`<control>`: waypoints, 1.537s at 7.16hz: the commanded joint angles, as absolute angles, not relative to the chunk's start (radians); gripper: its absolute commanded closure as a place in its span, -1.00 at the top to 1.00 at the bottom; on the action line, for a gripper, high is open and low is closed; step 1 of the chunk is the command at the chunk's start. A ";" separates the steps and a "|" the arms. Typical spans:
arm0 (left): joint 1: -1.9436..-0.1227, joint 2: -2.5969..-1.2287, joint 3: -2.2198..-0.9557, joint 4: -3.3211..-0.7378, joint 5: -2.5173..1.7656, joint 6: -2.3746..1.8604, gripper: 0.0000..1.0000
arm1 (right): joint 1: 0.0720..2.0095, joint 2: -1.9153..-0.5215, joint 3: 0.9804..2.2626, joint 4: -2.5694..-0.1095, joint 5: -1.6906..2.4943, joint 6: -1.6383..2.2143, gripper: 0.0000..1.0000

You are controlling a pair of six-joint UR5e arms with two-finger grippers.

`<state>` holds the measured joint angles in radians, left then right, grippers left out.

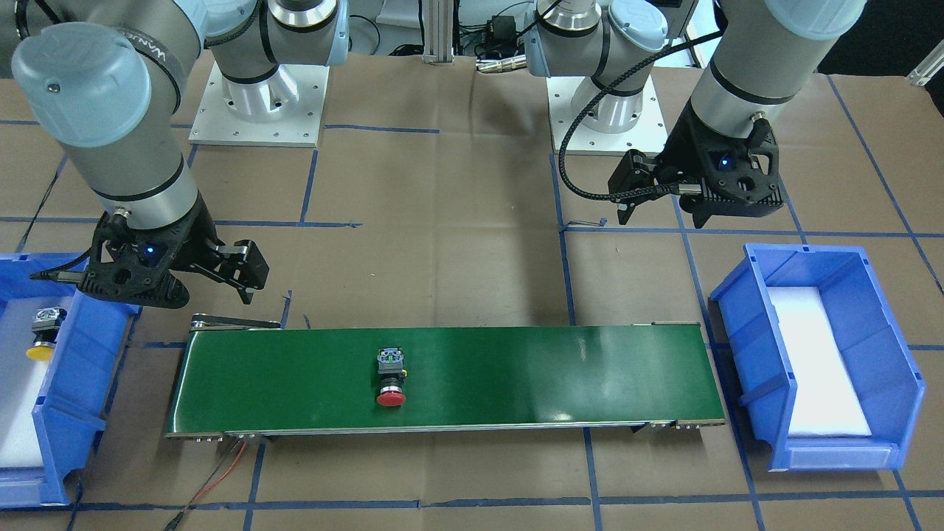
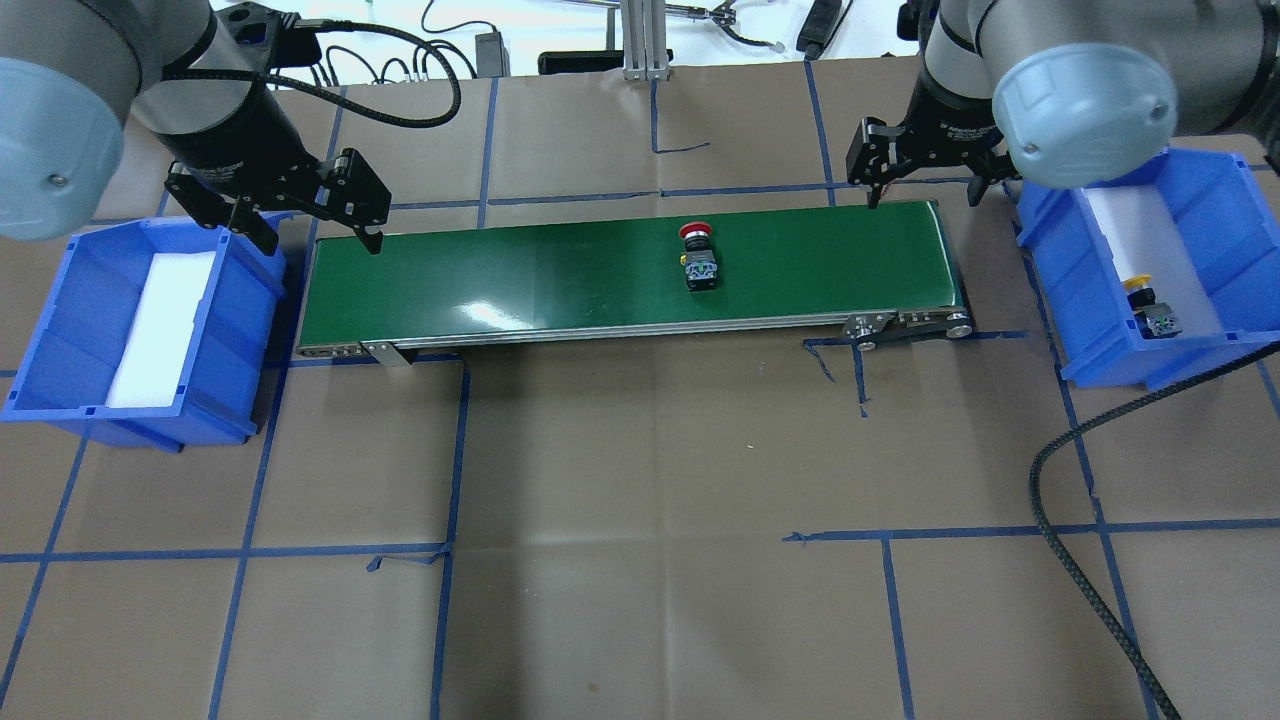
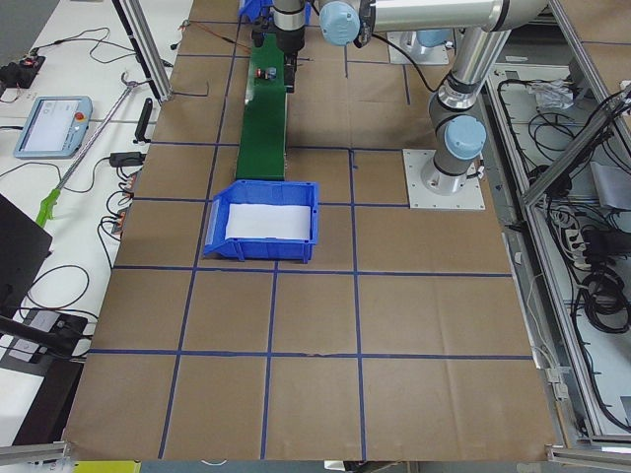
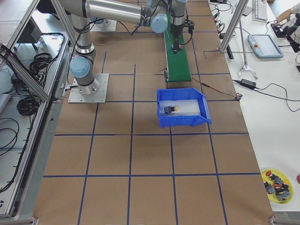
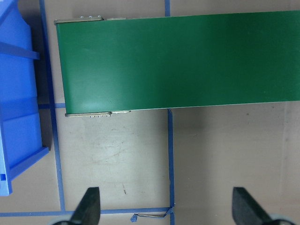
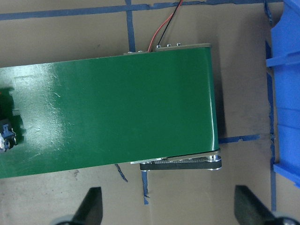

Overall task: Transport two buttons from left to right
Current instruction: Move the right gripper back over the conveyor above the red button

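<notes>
The red button (image 2: 697, 255) lies on its side on the green conveyor belt (image 2: 560, 280), a little right of the belt's middle; it also shows in the front view (image 1: 391, 380), and its edge shows in the right wrist view (image 6: 4, 136). The yellow button (image 2: 1145, 305) lies on white foam in the right blue bin (image 2: 1210, 190), and shows in the front view too (image 1: 43, 335). My left gripper (image 2: 318, 238) is open and empty above the belt's left end. My right gripper (image 2: 923, 195) is open and empty above the belt's right end, right of the red button.
The left blue bin (image 2: 70, 330) holds only white foam. A black cable (image 2: 1080, 500) curves over the table's right side. Red and black wires (image 1: 221, 464) run from the belt's right end. A yellow dish (image 4: 276, 180) of spare buttons sits far off.
</notes>
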<state>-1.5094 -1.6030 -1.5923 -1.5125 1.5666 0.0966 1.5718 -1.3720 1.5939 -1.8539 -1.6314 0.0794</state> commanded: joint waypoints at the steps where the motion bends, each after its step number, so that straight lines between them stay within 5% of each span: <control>1: -1.509 -1.603 -1.592 -1.513 1.568 0.097 0.99 | 1.572 -1.364 1.612 -1.894 -1.594 0.080 0.97; 11: -1.509 -1.601 -1.592 -1.513 1.568 0.097 0.99 | 1.598 -1.212 1.609 -2.021 -1.519 0.144 0.98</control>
